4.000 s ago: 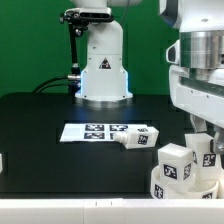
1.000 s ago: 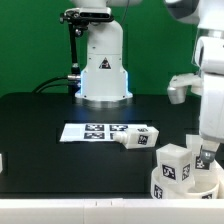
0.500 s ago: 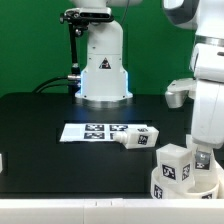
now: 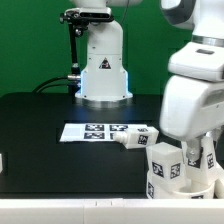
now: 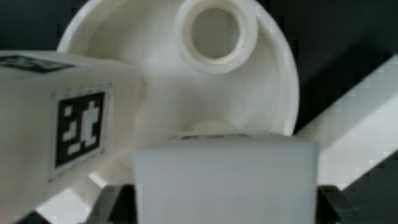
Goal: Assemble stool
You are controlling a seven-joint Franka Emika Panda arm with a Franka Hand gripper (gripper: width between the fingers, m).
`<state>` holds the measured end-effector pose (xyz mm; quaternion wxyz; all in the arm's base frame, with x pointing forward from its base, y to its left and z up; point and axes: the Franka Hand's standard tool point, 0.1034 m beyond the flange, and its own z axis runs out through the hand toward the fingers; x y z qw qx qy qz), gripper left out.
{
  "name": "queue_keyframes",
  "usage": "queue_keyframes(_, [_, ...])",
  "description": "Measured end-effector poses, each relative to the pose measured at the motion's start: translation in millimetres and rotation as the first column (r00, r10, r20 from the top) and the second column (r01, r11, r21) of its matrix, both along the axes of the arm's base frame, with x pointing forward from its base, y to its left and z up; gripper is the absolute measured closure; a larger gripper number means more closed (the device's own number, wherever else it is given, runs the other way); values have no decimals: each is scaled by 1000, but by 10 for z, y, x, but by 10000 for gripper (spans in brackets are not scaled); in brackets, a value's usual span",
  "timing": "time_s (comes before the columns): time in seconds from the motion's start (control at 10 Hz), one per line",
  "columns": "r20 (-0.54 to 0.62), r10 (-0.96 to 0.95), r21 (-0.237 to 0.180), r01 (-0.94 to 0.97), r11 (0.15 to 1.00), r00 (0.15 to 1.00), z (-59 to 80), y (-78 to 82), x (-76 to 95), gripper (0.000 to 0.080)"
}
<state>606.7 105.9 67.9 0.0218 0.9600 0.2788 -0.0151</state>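
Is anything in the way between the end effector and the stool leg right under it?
Nothing visible is. The leg sits between the end effector's jaws; a second leg stands beside it, not in between.

The marker board (image 4: 92, 131) lies flat on the black table (image 4: 35, 120), green backdrop (image 4: 30, 40) behind.

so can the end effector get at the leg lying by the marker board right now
probably yes: the lying leg is uncovered on the table by the marker board. but the end effector is down at the seat, straddling an upright leg, so it must lift off first
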Motion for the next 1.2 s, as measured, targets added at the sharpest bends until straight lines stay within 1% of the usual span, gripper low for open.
queue_keyframes(0.2, [-16,-209,9,209,978,978,45,-25,25,466])
queue_keyframes(0.5, [-8,-389,4,389,921,921,32,-19,17,466])
queue_keyframes(0.6, [-10,-507,16,507,862,862,32,-8,23,465])
queue_keyframes(0.7, [-12,-683,49,682,729,731,44,1,62,465])
queue_keyframes(0.8, [-33,-810,69,810,583,586,51,19,82,465])
queue_keyframes(0.9, [-71,-900,92,902,422,429,68,21,119,465])
queue_keyframes(1.0, [-125,-956,121,960,252,267,104,-33,193,465])
queue_keyframes(1.1, [-135,-973,114,979,171,186,105,-68,204,465])
queue_keyframes(1.2, [-138,-981,104,987,119,133,98,-47,197,465])
